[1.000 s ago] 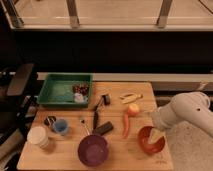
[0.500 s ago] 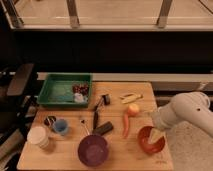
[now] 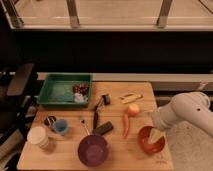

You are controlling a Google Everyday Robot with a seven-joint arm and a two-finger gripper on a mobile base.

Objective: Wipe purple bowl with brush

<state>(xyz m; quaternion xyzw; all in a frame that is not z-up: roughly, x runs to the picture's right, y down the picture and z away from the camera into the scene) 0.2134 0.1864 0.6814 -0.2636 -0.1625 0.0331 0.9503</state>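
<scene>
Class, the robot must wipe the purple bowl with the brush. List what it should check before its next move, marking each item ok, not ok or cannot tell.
1. Brush lies free on the table: ok.
2. Purple bowl upright, unobstructed: ok.
3. Gripper close to the brush: not ok; it is at the red bowl, far right.
4. Jaws open, holding nothing: ok.
5. Low path to the brush free: not ok; a carrot lies between.
6. Black block clear of the brush handle: cannot tell.
</scene>
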